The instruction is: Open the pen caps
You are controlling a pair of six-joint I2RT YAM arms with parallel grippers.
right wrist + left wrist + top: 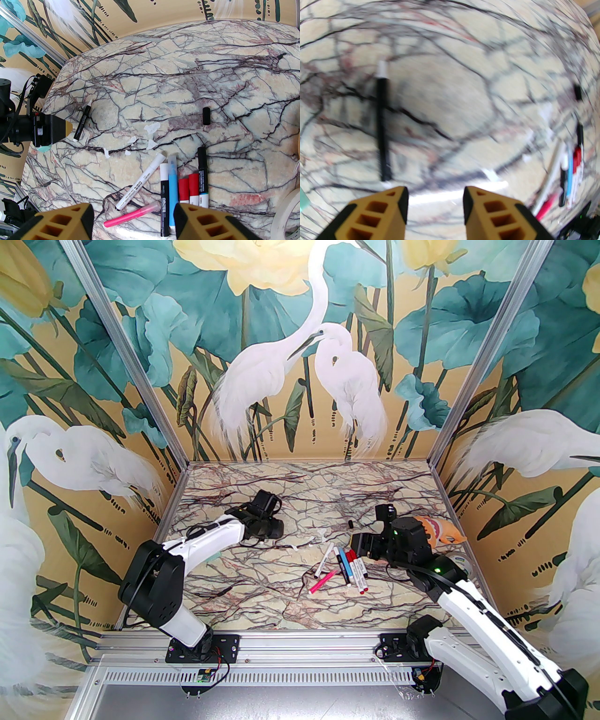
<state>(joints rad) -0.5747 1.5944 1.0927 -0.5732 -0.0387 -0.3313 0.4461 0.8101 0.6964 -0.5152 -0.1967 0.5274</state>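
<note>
barrel mid-length best hold, cap end left clear. right claw (133, 207) wide, empty above pen cluster (173, 187), frame bottom; left claw (434, 191) wide, empty over uncapped black pen (382, 131).

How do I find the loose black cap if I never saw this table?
Look at the marble table and find the cluster of pens right of its centre. Just beyond that cluster, toward the back wall, lies the black cap, alone. It is a short stub with no barrel, unlike the long pens.
</note>
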